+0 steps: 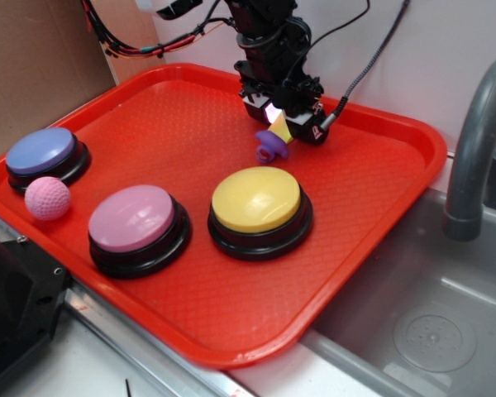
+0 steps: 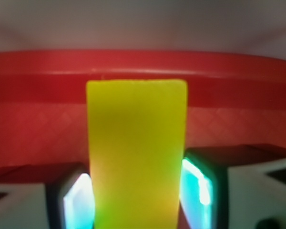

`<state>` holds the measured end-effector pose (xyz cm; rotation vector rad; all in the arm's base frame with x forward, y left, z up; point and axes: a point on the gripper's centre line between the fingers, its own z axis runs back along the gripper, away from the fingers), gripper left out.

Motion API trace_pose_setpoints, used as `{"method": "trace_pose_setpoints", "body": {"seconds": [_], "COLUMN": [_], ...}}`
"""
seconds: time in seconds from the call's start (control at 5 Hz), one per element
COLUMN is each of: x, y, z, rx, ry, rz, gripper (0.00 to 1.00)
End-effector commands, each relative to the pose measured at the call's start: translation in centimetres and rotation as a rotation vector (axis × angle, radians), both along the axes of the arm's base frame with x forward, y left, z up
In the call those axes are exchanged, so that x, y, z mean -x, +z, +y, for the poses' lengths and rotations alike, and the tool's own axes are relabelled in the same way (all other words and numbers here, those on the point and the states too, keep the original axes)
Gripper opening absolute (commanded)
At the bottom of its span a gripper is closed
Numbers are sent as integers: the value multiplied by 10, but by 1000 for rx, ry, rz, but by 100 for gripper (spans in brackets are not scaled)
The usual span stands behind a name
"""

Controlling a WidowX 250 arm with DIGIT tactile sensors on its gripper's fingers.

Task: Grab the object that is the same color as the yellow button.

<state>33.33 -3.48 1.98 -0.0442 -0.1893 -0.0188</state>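
a red tray [image 1: 380, 174] filled the frame. the yellow button [image 1: 257, 199] sat at center. at upper center, the gripper [image 1: 283, 122] pinched the yellow wedge [image 2: 136, 157] by its long flat sides, beside a purple ring [image 1: 271, 147]. the wedge looked light, stiff and smooth, likely slippery.

no text, label, brand, number or sign can be read on anything here.
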Motion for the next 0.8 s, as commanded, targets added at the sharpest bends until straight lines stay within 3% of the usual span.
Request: {"method": "trace_pose_setpoints", "body": {"seconds": [0.0,0.4,0.6], "x": [69,104,99], "y": [122,166,169], "z": [50,60,50], "rx": [73,100,27], "ry": [18,75,70], "rz": [-7,165,185], "gripper": [0,0,0]}}
